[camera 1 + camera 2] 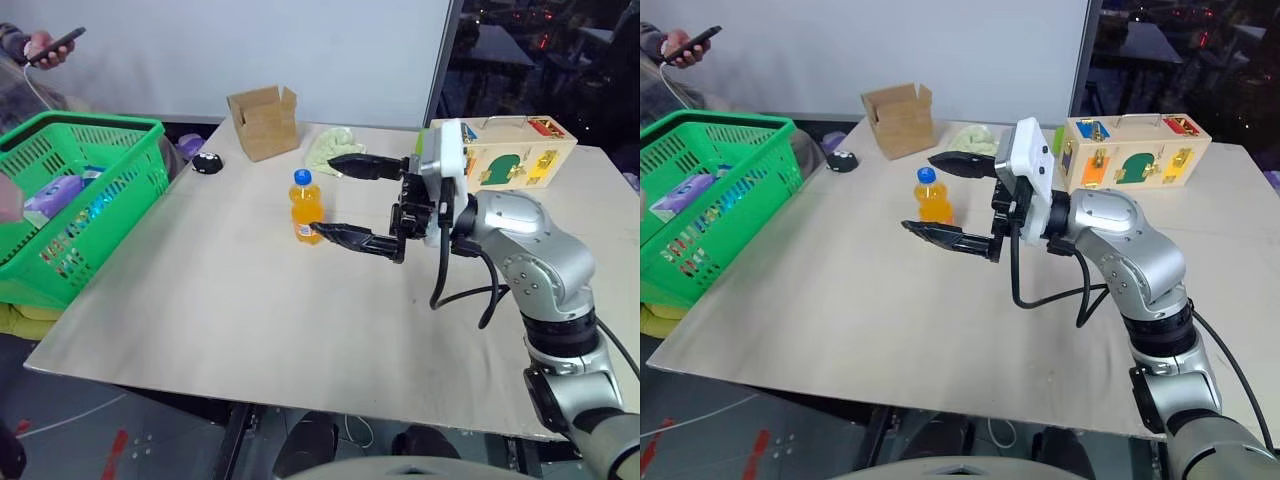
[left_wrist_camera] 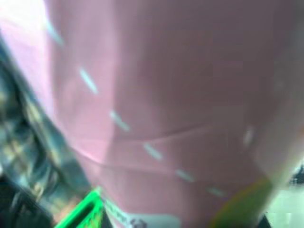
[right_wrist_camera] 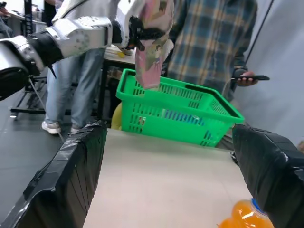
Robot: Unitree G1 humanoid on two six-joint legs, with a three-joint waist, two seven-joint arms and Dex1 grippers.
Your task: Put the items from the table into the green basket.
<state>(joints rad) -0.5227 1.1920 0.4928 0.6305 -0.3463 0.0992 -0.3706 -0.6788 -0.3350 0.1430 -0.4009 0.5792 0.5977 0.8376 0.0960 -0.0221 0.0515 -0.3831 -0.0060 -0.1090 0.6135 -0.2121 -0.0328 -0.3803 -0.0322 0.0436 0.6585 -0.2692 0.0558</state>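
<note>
Where the right wrist looks: left gripper (image 3: 142, 28) clenched on bag (image 3: 151, 45) above basket (image 3: 180, 107) | right gripper (image 1: 345, 200) fingers released beside bottle (image 1: 306, 207)

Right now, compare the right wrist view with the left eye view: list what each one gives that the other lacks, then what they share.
Right wrist view: the left hand gripping the pink bag above the green basket, and a person in a plaid shirt.
Left eye view: the open right hand from outside, a cardboard box, a wooden latch box, a green cloth.
Both: the basket, the orange bottle, the table, a person's phone.
</note>
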